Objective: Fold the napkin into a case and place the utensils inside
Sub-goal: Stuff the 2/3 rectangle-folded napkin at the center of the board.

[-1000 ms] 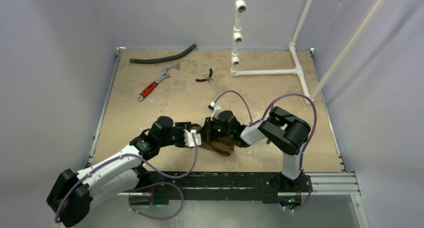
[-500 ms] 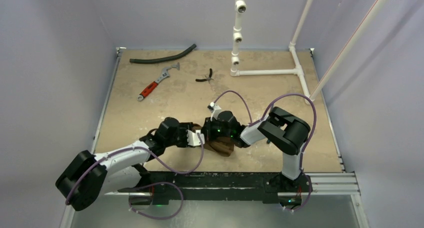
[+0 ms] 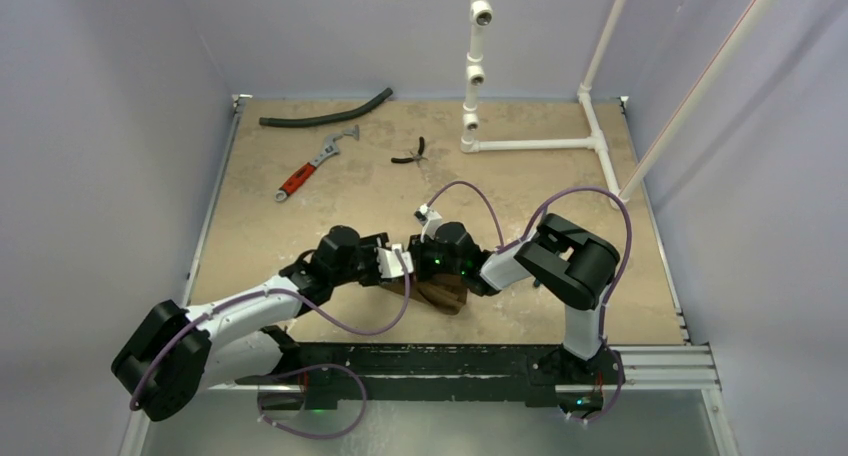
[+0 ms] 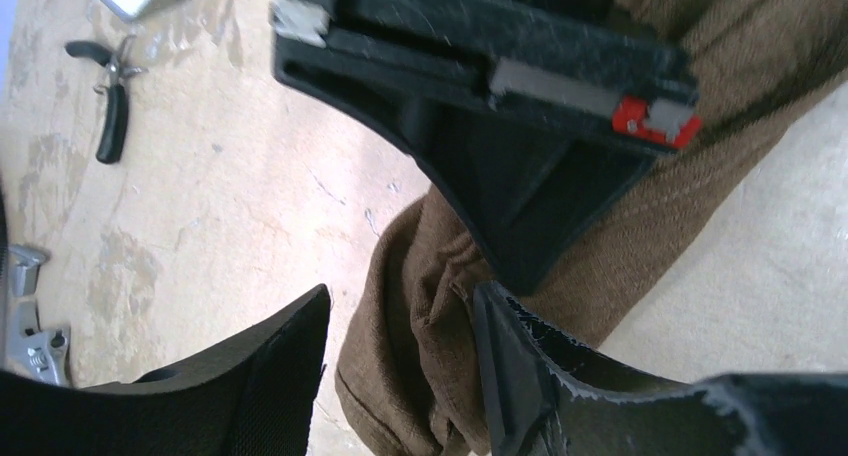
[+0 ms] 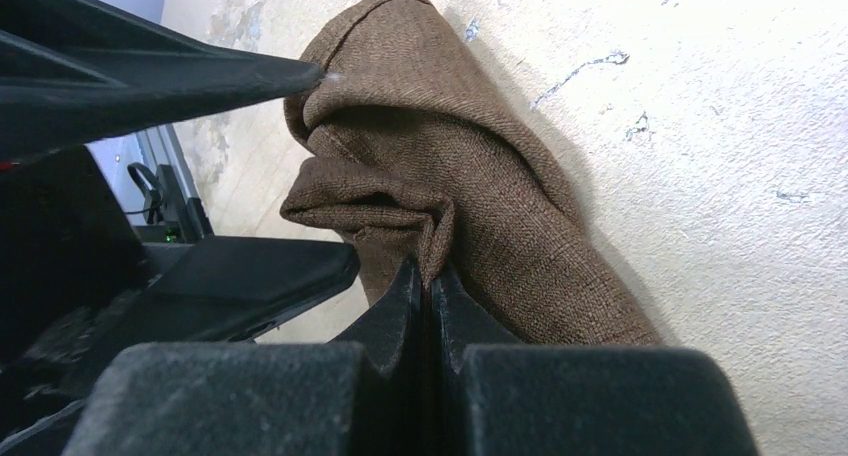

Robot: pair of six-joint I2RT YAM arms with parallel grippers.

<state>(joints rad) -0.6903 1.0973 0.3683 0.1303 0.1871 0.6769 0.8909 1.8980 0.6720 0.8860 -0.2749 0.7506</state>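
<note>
Plainly, the left gripper (image 3: 400,262) had crept rightward and a little away from the bases since a second earlier. It had closed up on the right gripper (image 5: 424,276), which had not budged. The left one's fingers stood spread, straddling the end of the napkin (image 4: 400,326), with the left finger (image 4: 250,386) clear of the cloth. The napkin was a dark-brown, coarse-woven bundle, rolled and creased. It lay on the table (image 3: 300,226) under both grippers and trailed toward the near edge. The right gripper's fingers were pressed together, pinching a bunched fold at their tips. The near edge lay just behind the grippers. Beyond them the tabletop ran open up to the wrench (image 3: 310,168), the pliers (image 3: 412,154) and, farther right, the white pipe frame (image 3: 530,144).
</note>
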